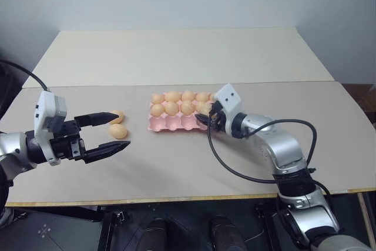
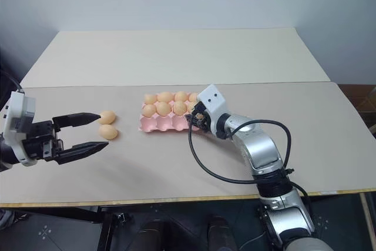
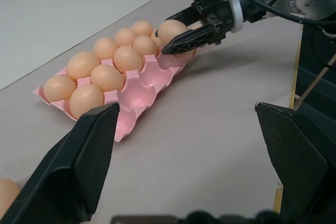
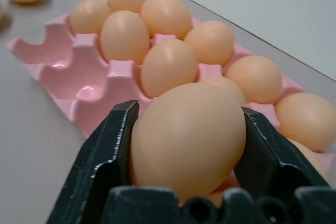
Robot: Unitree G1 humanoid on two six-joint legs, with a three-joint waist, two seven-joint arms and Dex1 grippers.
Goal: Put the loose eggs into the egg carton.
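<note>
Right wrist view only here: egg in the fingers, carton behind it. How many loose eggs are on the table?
Observer: Two loose eggs lie on the table, left of the egg carton.
Operator: Left gripper?
Observer: The left gripper is open and empty, beside those two.
Operator: Where am I over the carton?
Observer: The right gripper, with its egg, is at the carton's right end, by the mostly empty front row.

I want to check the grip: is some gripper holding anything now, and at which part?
The right gripper holds one egg, its fingers pressing the egg's two opposite sides. The left gripper is open and holds nothing.
</note>
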